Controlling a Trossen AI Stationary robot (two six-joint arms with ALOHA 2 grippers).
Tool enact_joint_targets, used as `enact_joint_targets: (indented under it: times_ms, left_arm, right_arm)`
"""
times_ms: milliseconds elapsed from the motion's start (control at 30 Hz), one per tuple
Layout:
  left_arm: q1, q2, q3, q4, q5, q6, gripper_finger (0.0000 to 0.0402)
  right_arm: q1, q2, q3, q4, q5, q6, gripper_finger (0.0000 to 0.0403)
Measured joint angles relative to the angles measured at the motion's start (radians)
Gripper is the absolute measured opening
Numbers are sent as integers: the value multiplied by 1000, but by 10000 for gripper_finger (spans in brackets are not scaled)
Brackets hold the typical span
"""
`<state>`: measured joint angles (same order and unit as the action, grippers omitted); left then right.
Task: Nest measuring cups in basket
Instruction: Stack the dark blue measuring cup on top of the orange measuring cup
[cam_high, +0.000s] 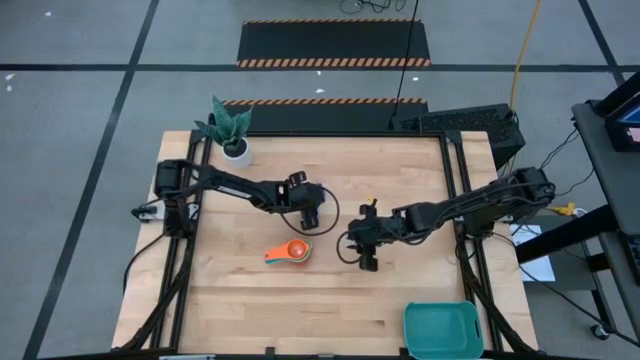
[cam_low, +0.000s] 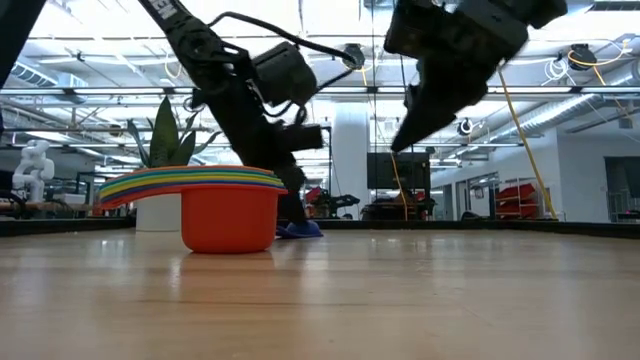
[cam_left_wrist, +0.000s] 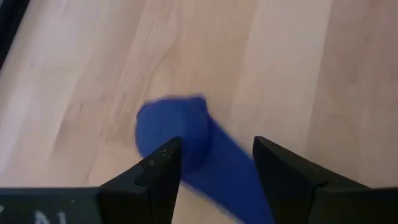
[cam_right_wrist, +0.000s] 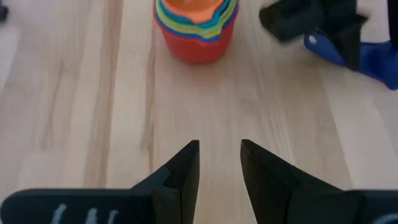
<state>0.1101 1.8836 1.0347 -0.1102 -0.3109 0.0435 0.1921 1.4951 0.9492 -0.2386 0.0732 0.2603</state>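
A nested stack of measuring cups, red outermost and orange innermost, stands upright on the wooden table; it also shows in the low view and the right wrist view. A blue cup lies on the table just beyond the stack. My left gripper is low over it, open, with one finger on each side of its handle. My right gripper hangs open above bare table to the right of the stack, with nothing between its fingers. The teal basket sits at the near right corner. My left gripper comes at the blue cup slanting down from the table's left, its fingers lying along the handle, one on each side. The cup rests on the table. I cannot tell whether the fingers touch it.
A white plant pot stands at the far left corner. Bare wood lies between the stack and the basket, and along the near edge.
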Motion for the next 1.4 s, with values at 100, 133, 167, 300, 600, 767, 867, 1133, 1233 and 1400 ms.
enact_joint_targets:
  times_ms: [100, 133, 167, 300, 600, 767, 867, 1133, 1233, 1400]
  left_arm:
    - [1, 40, 37, -13, -8, 10, 202]
    - [1, 54, 49, -3, -17, 15, 202]
    - [1, 69, 59, 1, -24, 22, 202]
    - [-12, 125, 101, 65, -22, 43, 202]
    - [-82, 148, 194, 70, 14, 105, 202]
    - [-105, 133, 259, -43, -7, 120, 202]
    - [-115, 115, 306, -204, -8, 119, 202]
    - [-167, 65, 343, -430, -13, 124, 202]
    - [-201, 54, 343, -450, -35, 156, 202]
    - [-253, 49, 343, -484, -112, 286, 202]
  right_arm:
    - [1, -32, -1, -42, 1, 40, 112]
    - [1, -43, 0, -32, 3, 53, 112]
    - [1, -50, 0, -30, 6, 58, 112]
    - [9, -64, 0, -18, 4, 61, 112]
    - [13, -64, 0, -28, 7, 35, 112]
    - [13, -64, 0, -32, 7, 34, 112]
    - [13, -64, 0, -36, 4, 42, 112]
    - [13, -64, 0, -99, 4, 64, 112]
    - [13, -64, 0, -124, 4, 72, 112]
    - [13, -64, 0, -129, 4, 73, 112]
